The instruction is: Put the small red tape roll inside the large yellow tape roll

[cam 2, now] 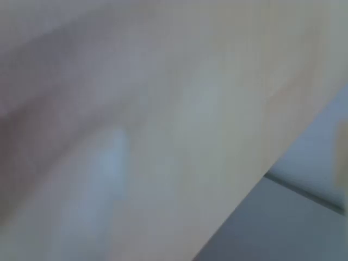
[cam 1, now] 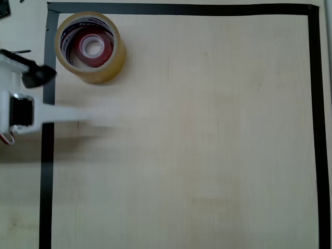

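Lying flat inside the large yellow tape roll [cam 1: 91,47], the small red tape roll [cam 1: 93,46] sits at the upper-left corner of the pale wood tabletop [cam 1: 207,145], just within the black tape border [cam 1: 47,171] in the overhead view. The white arm [cam 1: 23,111] reaches in from the left, motion-blurred; whether its jaws are spread or pressed together cannot be told.

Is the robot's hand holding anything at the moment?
Nothing, apparently: the small red tape roll already lies inside the large yellow tape roll, apart from the blurred hand.
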`<state>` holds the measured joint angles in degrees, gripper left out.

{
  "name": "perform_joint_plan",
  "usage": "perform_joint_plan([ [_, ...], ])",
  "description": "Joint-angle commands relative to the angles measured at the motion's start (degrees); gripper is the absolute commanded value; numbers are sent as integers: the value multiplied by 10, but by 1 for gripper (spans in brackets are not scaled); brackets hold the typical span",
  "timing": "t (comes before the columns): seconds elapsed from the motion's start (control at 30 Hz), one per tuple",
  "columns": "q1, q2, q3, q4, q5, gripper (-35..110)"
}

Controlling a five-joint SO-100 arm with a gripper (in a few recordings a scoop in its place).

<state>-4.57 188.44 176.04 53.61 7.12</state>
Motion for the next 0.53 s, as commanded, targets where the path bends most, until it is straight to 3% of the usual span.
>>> perform_joint_plan([
  [0.0, -2, 27, 19, -23, 7, 19],
  [0.5, -12, 27, 21, -27, -37, 19],
])
